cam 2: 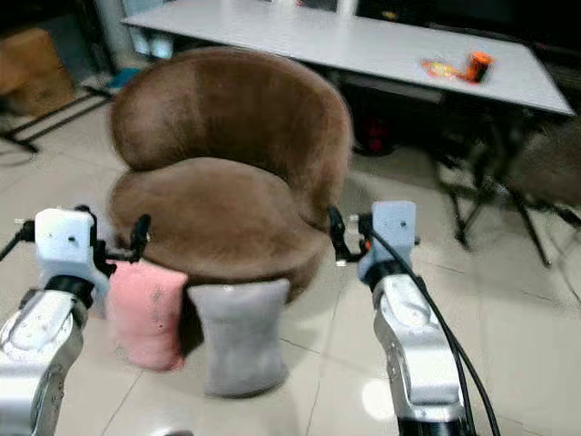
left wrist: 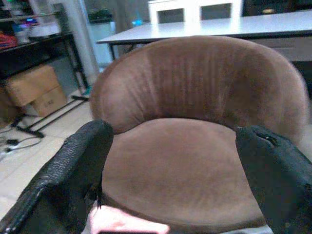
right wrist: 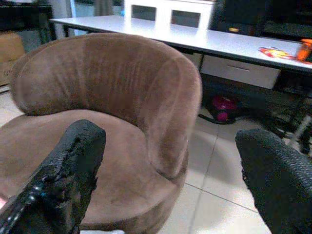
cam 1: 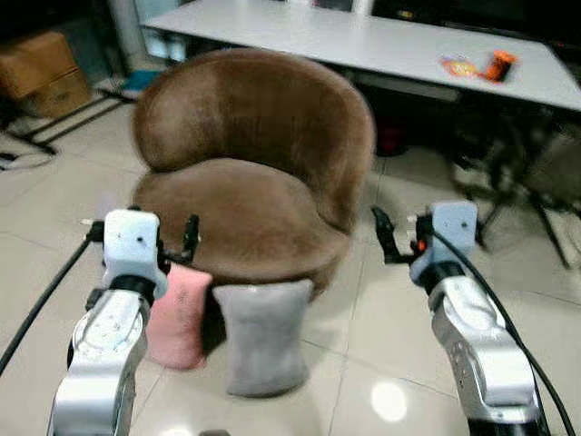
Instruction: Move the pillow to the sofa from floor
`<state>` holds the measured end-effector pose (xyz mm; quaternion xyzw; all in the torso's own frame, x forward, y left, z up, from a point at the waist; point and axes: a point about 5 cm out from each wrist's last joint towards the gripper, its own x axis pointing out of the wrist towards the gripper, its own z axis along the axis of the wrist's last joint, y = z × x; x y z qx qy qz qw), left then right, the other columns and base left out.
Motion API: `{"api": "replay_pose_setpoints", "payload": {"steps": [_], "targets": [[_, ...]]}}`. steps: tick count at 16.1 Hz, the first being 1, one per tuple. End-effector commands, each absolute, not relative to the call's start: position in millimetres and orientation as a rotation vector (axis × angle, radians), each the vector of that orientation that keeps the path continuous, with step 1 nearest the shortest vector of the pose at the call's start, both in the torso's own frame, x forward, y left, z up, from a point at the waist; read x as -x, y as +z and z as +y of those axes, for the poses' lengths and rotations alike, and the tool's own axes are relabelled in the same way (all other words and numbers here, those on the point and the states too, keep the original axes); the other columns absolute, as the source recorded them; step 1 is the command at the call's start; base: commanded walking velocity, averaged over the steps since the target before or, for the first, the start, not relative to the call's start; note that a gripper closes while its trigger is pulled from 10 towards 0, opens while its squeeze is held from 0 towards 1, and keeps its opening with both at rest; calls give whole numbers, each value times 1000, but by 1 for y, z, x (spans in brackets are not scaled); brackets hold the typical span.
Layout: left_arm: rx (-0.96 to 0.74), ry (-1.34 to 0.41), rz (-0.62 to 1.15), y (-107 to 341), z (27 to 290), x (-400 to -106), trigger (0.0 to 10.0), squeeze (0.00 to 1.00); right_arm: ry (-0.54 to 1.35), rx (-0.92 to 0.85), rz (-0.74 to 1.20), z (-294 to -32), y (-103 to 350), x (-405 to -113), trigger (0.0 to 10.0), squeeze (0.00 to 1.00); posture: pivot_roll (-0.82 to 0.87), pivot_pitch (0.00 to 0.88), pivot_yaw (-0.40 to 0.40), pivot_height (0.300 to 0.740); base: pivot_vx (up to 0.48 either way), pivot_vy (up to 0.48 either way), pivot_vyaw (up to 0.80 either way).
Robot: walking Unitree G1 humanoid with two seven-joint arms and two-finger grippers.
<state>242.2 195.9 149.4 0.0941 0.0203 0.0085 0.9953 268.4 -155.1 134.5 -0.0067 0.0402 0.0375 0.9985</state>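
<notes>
A grey pillow [cam 1: 264,338] stands upright on the tiled floor [cam 1: 381,327], leaning against the front of the brown sofa [cam 1: 250,173], with a pink pillow [cam 1: 179,313] just beside it (toward the robot's left). The left gripper [cam 1: 145,238] hovers above the pink pillow, fingers apart. The right gripper [cam 1: 392,236], fingers also spread, hangs beside the sofa's right flank. A white table [cam 1: 381,45] stands behind.

Both arms are silver, rounded metal segments with a glossy sheen. Each ends in a boxy pale blue-white wrist block. A thin black cable runs along each arm to that block. The right block shows a small red-orange spot. The left gripper [cam 1: 141,238] and right gripper [cam 1: 397,234] carry long black fingers [left wrist: 73,180] with a rough, pebbled texture.
</notes>
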Motion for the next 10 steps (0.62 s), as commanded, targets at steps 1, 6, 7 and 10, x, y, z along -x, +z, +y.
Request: {"api": "replay_pose_setpoints", "payload": {"steps": [1, 6, 7, 10], "targets": [[-201, 14, 29, 152, 197, -242, 10000, 0, 71, 18, 53, -154, 142, -269, 10000, 1000, 10, 0, -25, 740, 364, 0, 731], [-215, 5, 36, 151, 200, -240, 10000, 0, 5, 5, 86, -159, 138, -269, 10000, 647, 8, 0, -26, 740, 362, 0, 0], [-216, 4, 33, 151, 199, -239, 10000, 0, 16, -9, 87, -157, 139, -269, 10000, 0, 9, 0, -31, 740, 364, 0, 0], [-215, 2, 33, 150, 197, -239, 10000, 0, 51, 16, 73, -155, 141, -271, 10000, 0, 6, 0, -32, 740, 358, 0, 0]]}}
